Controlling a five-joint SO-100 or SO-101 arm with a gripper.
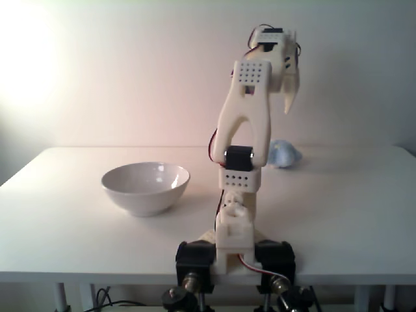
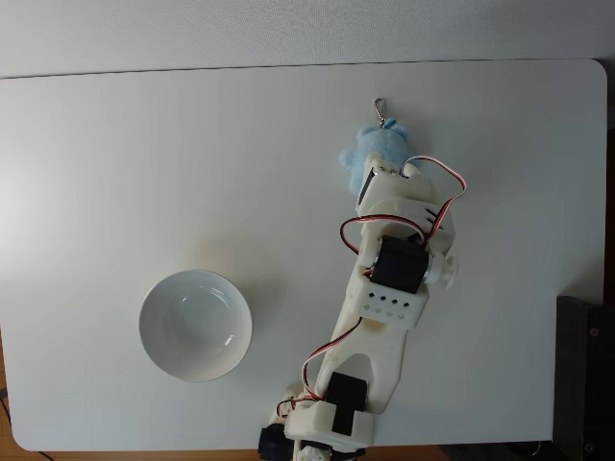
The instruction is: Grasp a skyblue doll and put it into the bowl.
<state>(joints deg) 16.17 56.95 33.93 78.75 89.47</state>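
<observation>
The skyblue doll (image 2: 369,149) lies on the white table near the back, right of centre, its metal clasp (image 2: 382,106) pointing toward the back edge. From the front, the doll (image 1: 285,154) peeks out to the right of the arm. My gripper (image 1: 288,103) hangs tilted well above the doll, not touching it. From overhead, the gripper (image 2: 371,184) covers the doll's near side. Its jaws overlap in both fixed views, so I cannot make out a gap. The bowl (image 1: 145,187) stands empty to the left of the arm, also seen from above as the bowl (image 2: 196,325) at the near left.
The arm's base (image 1: 234,257) is clamped at the table's front edge (image 1: 97,276). Red and white cables (image 2: 423,206) loop over the wrist. A dark object (image 2: 586,379) sits off the table at the right. Bare tabletop lies between the doll and the bowl.
</observation>
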